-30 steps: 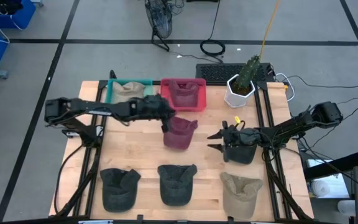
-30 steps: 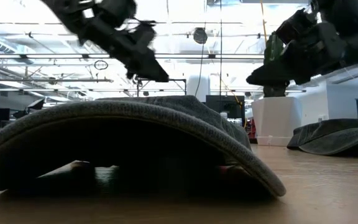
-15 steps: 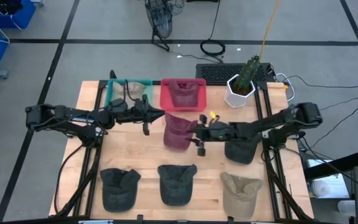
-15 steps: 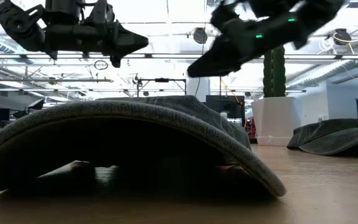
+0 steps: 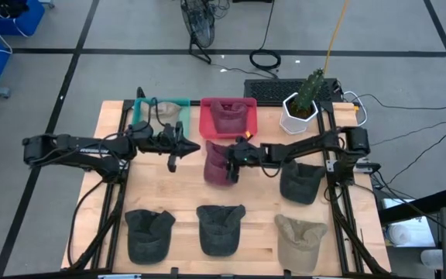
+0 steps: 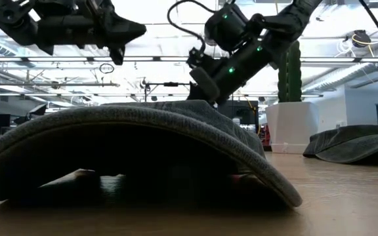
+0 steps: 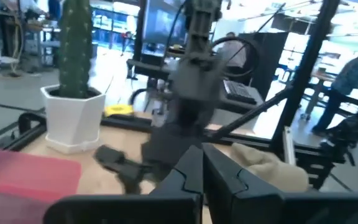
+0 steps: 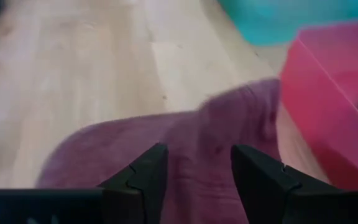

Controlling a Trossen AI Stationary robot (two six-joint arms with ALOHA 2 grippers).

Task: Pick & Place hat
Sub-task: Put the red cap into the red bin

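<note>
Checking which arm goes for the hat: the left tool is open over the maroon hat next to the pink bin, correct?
Not quite: the right tool, not the left, is open over the maroon hat next to the pink bin. The high view shows it; the left tool hangs beside the hat, shut.

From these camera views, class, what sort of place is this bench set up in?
Probably a robotics lab or workshop: two arms on a wooden table with sorted caps, a keyboard and loose cables on the floor, and open industrial ceiling trusses behind.
</note>
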